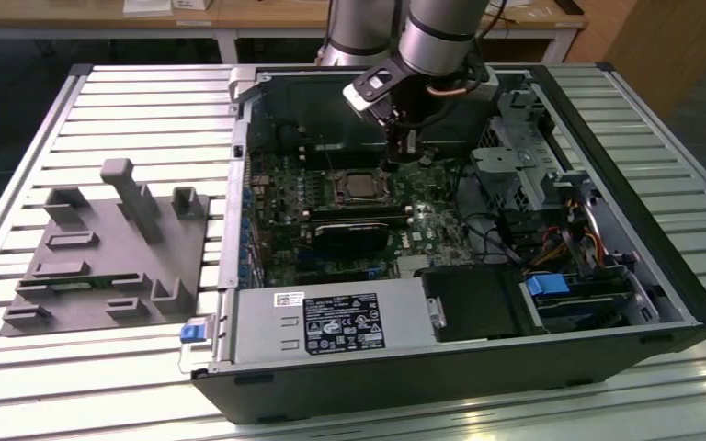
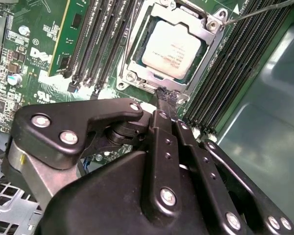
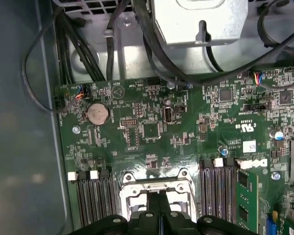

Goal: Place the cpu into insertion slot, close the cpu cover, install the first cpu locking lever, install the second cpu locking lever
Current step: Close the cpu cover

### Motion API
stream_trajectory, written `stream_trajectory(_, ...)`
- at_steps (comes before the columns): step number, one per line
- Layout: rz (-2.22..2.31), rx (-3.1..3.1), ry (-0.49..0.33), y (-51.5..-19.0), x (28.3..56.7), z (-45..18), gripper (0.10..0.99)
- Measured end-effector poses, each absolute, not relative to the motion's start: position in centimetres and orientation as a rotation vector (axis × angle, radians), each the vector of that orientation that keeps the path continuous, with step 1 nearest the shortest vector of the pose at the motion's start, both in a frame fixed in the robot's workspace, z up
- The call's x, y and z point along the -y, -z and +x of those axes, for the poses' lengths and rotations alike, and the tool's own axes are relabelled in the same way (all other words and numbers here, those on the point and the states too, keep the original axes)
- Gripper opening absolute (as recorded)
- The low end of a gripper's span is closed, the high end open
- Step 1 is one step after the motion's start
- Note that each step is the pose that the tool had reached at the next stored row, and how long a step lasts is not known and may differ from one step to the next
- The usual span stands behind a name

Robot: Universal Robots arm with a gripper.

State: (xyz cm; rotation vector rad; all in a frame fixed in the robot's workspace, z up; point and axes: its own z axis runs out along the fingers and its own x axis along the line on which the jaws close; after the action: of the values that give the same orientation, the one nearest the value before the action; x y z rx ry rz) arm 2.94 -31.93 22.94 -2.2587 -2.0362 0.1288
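The cpu (image 2: pixel 172 44), a silvery square chip, lies flat in the insertion slot (image 1: pixel 359 186) on the green board. The cpu cover (image 2: pixel 192 76), a silvery frame, lies down around the chip. A thin metal lever rod (image 2: pixel 257 11) runs away from one corner of the socket. My gripper (image 2: pixel 167 96) is shut, its black fingers (image 2: pixel 161 127) pressed together with the tips at the socket's edge, beside the cover. In the first wrist view the fingers (image 3: pixel 161 218) sit just before the socket frame (image 3: pixel 157 188). In the exterior view the gripper (image 1: pixel 400 154) hangs just beyond the socket.
The board sits inside an open computer case (image 1: pixel 647 230) on a slatted table (image 1: pixel 108 101). Long black memory slots (image 2: pixel 103 34) flank the socket on both sides. Cables (image 3: pixel 137 29) and a metal drive cage (image 1: pixel 506 170) crowd the case's right side. A grey fixture block (image 1: pixel 114 243) stands at the exterior view's left.
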Motion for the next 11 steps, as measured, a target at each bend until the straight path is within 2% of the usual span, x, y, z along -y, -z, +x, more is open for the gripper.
stream_trajectory(7, -2.293, 2.069, -0.052, -22.8, 31.9, 2.0, 0.102)
stream_trajectory(11, -2.301, 2.077, -0.034, -22.7, 31.9, 1.2, 0.102)
